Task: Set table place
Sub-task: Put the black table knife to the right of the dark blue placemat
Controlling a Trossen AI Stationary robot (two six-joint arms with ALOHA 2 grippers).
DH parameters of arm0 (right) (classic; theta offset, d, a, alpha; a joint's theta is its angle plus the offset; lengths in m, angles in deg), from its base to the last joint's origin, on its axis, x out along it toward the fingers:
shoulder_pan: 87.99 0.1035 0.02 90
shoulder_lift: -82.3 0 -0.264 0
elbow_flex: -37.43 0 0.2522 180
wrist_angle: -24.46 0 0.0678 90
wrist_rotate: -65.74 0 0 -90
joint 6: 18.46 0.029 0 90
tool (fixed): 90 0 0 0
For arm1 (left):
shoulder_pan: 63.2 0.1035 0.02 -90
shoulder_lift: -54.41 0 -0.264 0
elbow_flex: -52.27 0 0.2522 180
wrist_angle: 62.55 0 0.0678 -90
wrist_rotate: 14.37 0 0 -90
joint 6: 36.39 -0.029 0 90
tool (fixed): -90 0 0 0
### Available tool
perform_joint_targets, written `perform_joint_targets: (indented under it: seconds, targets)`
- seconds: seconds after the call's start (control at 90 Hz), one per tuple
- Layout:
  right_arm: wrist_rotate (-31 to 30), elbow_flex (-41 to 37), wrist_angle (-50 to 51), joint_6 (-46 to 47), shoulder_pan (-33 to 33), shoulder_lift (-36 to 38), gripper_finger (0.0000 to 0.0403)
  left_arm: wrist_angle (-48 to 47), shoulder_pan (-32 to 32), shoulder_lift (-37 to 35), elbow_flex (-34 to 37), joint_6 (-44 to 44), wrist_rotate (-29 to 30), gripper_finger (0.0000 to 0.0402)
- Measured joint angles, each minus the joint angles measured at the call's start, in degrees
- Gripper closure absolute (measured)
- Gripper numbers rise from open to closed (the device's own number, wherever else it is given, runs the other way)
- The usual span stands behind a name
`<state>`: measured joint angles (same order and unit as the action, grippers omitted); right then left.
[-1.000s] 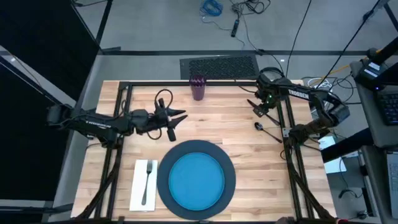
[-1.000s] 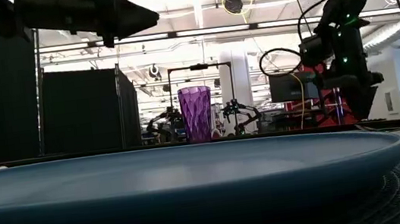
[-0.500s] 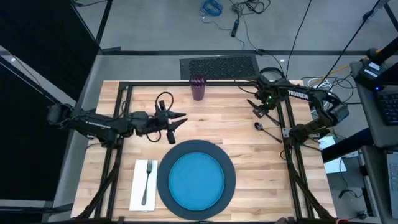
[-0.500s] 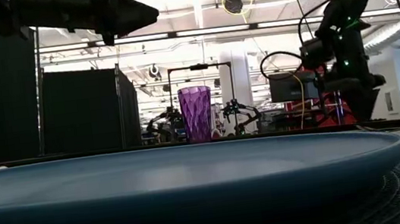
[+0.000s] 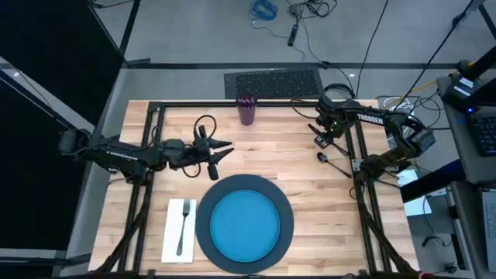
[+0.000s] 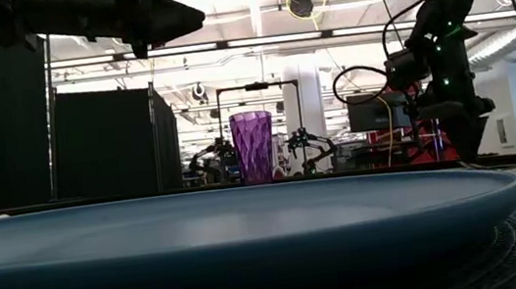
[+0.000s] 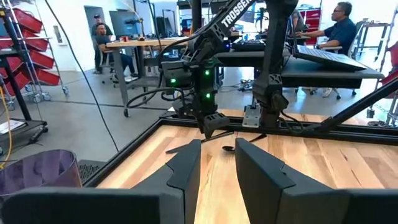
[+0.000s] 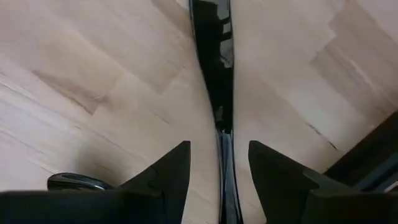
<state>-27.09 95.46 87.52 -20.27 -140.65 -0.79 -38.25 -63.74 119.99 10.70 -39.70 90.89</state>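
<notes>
The right claw (image 8: 217, 165) hung open astride the knife (image 8: 214, 62); closing squarely on its handle would grip best.

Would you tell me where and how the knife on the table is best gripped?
From straight above, pinching across its narrow width near the middle, I'd say: the knife lies flat on the table, and the open right hand straddles it there.

blue plate (image 5: 246, 225), grey charger (image 5: 206, 203), purple cup (image 5: 246, 108), white napkin (image 5: 171, 229)
</notes>
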Motion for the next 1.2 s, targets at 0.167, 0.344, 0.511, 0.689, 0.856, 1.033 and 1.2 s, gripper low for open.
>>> perform_joint_targets:
  seconds: [0.167,0.344,0.511,0.689,0.856,1.033,1.2]
  targets:
    - [1.30,0.81,-0.09,2.18,0.30,0.04,0.0255,0.00,0.00,0.00,-0.01,0.02,0.00,0.0317]
    - [4.62,0.85,0.52,8.58,0.28,0.04,0.0255,0.00,0.00,0.00,-0.01,0.00,-0.02,0.0317]
    - [4.09,-1.13,-0.26,11.17,0.28,0.04,0.0255,-0.02,0.00,0.00,-0.01,0.00,-0.02,0.0317]
    - [3.85,-1.64,-1.36,11.19,0.28,0.04,0.0255,-0.24,0.00,0.00,-0.01,0.00,-0.02,0.0317]
    - [2.23,-1.64,-1.45,10.29,0.11,0.04,0.0255,-0.24,0.00,0.00,-0.01,0.01,-0.04,0.0317]
    - [2.32,-1.64,-4.53,11.87,0.11,0.04,0.0255,-0.20,0.00,0.00,-0.01,0.02,-0.04,0.0317]
    - [2.28,-1.64,-6.21,14.71,0.11,0.04,0.0255,-0.07,0.00,0.00,-0.01,0.04,-0.04,0.0317]
